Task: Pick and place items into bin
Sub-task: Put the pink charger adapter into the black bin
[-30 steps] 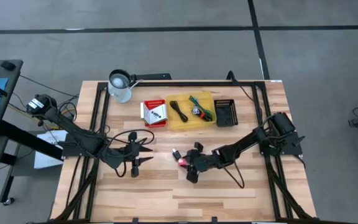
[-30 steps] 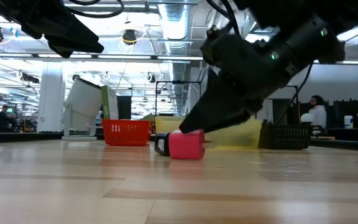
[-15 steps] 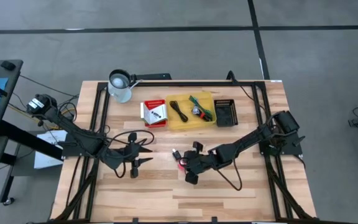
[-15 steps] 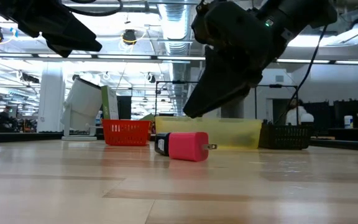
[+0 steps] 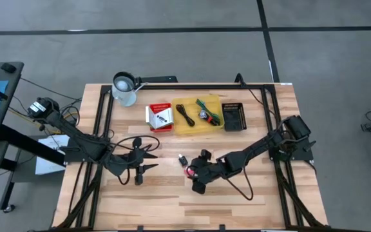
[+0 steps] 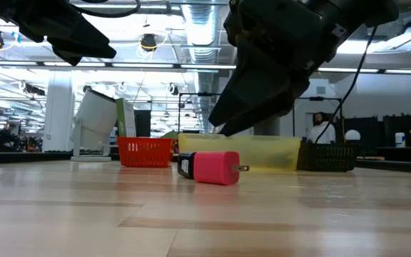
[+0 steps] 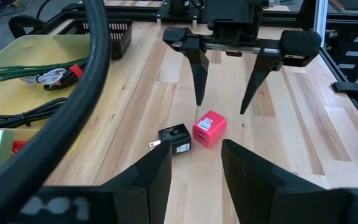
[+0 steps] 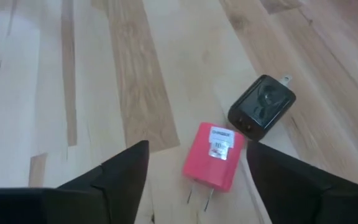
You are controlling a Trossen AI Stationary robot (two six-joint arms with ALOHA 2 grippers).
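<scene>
1. Two small chargers lie side by side on the wooden bench (image 5: 237,193): a pink charger (image 7: 209,129) on its side with its prongs showing, and a black charger (image 7: 175,139) just beside it, almost touching.
2. In the right wrist view the pink charger sits between the two dark fingers (image 8: 124,167), with the black one a little beyond it.
3. The right hand (image 7: 224,103) hangs just above the pink charger, jaws spread wide, gripping nothing; the low view shows clear air between its dark tip and the charger.
4. The left hand (image 5: 145,161) waits above the bench to the left of the chargers, well apart from them, its fingers parted and holding nothing.
5. A yellow bin (image 5: 218,125) stands at the far side of the bench and holds a black cord (image 5: 185,115), a green stick-like piece (image 5: 206,105) and a small silvery piece (image 5: 203,115).
6. Just left of the bin is a red basket (image 5: 150,124) with white packets (image 5: 161,116) in it; just right of it is a black basket (image 5: 234,116).
7. A white jug (image 5: 124,89) stands near the far left corner.
8. In the room beyond the bench, a person (image 6: 322,129) in white stands far off.
</scene>
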